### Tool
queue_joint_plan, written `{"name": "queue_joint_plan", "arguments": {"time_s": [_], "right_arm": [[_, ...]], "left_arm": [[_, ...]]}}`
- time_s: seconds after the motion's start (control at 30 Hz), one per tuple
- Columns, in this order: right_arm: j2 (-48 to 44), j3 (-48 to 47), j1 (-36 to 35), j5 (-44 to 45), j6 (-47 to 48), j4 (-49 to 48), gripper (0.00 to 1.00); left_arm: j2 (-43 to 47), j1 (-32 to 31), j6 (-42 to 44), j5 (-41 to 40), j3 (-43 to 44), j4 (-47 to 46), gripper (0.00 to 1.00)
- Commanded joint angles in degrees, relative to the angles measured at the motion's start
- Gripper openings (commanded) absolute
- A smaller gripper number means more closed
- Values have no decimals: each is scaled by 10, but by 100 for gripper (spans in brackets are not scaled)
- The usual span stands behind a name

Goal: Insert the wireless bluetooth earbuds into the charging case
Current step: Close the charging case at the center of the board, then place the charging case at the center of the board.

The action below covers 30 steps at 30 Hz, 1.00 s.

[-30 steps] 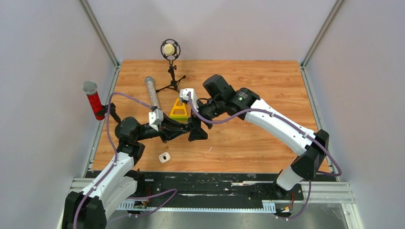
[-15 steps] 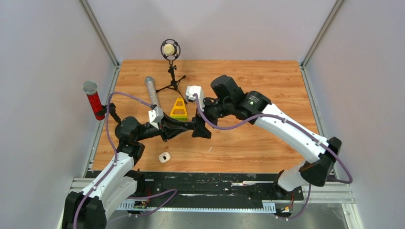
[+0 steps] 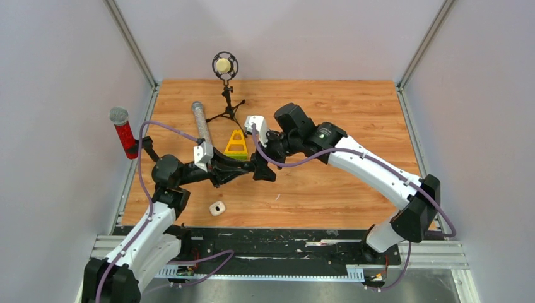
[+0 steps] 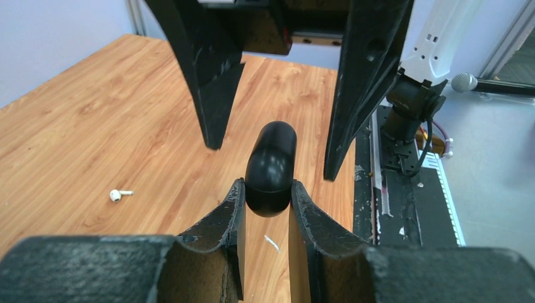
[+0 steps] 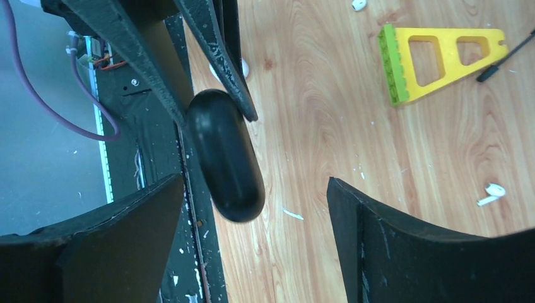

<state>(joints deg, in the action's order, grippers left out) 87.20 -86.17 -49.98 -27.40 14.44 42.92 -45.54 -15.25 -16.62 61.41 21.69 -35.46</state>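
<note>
Black oval object (image 4: 271,158) | clamped in left hand (image 4: 267,190) | right hand (image 5: 255,183) spread around it

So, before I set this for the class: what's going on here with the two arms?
The left gripper is shut on a small black oval object, holding it up off the wooden table. The right gripper is open, with a finger on either side of that object but no grip on it. Two white earbuds lie loose on the wood. The white charging case sits near the front edge with neither gripper on it.
</note>
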Motion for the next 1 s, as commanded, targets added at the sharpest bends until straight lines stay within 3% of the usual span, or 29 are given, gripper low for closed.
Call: {"name": "queue_joint_plan", "arguments": {"time_s": [0.0,0.07,0.17,0.37,0.4,0.47,0.5,0.53,0.63,0.97], "right_arm": [[18,-21,0,-67,16,-29,81],[31,-30,0,-82,20,-22,67],[41,-34,0,-102,31,-12,37],[36,-39,18,-117,27,0,1],[34,-39,28,-126,19,0,0],[34,-36,60,-149,-5,0,0],[35,-32,83,-167,-21,0,0],[36,-28,106,-183,-36,0,0],[37,-9,178,-207,-79,-3,0],[116,92,489,-257,-371,-67,0]], "left_arm": [[6,1,-10,24,25,-26,0],[4,0,-12,24,28,-26,0],[0,0,-10,23,32,-23,0],[-8,0,-11,15,31,-16,0],[-10,0,-13,10,31,-12,0],[-10,0,-22,-48,33,8,45],[-10,0,-23,-66,35,15,86],[-11,0,-23,-92,36,23,93],[-10,0,-6,-118,34,25,100],[5,0,9,-132,21,59,100]]}}
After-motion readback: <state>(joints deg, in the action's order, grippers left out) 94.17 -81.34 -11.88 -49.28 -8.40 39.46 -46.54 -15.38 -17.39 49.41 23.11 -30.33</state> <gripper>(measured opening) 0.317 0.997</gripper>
